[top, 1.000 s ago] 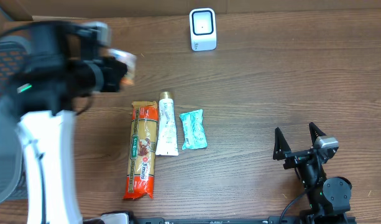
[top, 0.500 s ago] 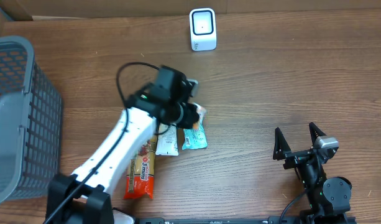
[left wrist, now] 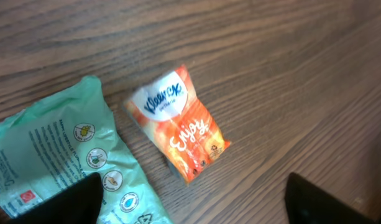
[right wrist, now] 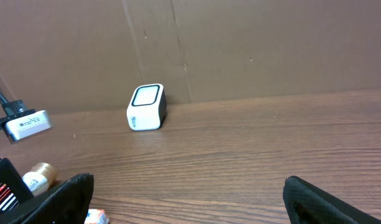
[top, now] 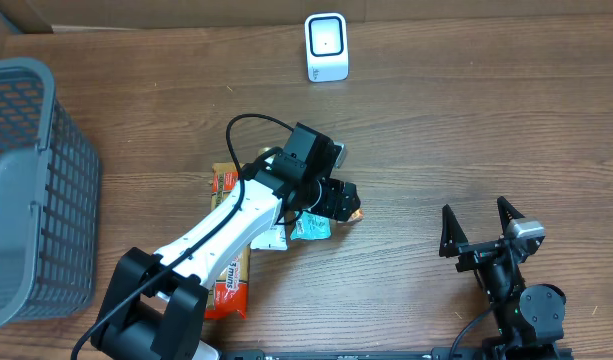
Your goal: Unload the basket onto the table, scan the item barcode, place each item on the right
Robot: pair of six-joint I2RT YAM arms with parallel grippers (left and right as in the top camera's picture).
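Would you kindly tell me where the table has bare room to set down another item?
Bare wood spans the right side, between the scanner and the right end effector; a strip lies between the basket and the pasta packet. Crowded around the orange tissue pack and green pack.

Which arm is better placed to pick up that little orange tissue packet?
Left. The left gripper hangs open directly over the orange tissue packet; the right gripper sits far off.
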